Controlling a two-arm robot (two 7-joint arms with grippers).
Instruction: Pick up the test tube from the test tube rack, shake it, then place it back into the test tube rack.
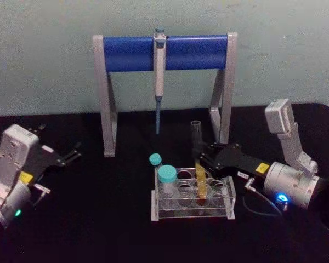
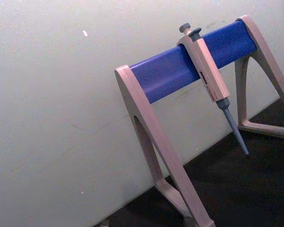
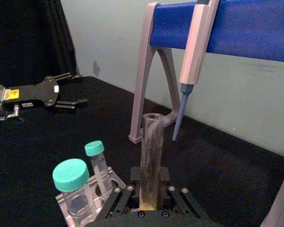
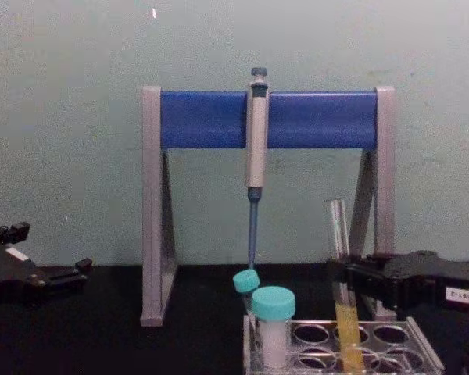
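The test tube (image 1: 198,143) is tall clear glass with yellow liquid in its lower part. It stands nearly upright with its foot in a hole of the clear test tube rack (image 1: 170,213) at the table's middle. My right gripper (image 1: 199,158) reaches in from the right and is shut on the tube's middle, above the rack's top plate. The right wrist view shows the test tube (image 3: 150,151) between the two fingers. In the chest view the test tube (image 4: 339,234) rises above the right gripper (image 4: 345,280) and the rack (image 4: 422,351). My left gripper (image 1: 72,153) is parked open at the far left.
Two teal-capped vials (image 1: 166,175) stand in the rack's left end. Behind the rack a grey-and-blue pipette stand (image 1: 131,53) holds a hanging pipette (image 1: 159,71). The black table has free room to the left and in front.
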